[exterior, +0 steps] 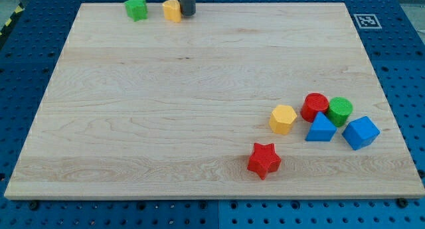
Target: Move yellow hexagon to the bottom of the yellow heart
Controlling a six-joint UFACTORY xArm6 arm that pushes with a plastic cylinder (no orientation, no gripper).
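The yellow hexagon (283,118) lies at the view's lower right, just below and left of a red cylinder (315,106). The yellow heart (172,10) sits at the view's top edge of the board, left of centre. My tip (188,14) is at the view's top, right against the heart's right side, far from the hexagon.
A green star (136,8) sits left of the heart. Near the hexagon are a green cylinder (340,110), a blue triangle (321,129), a blue cube (360,132) and a red star (264,160). The wooden board (166,123) lies on a blue pegboard.
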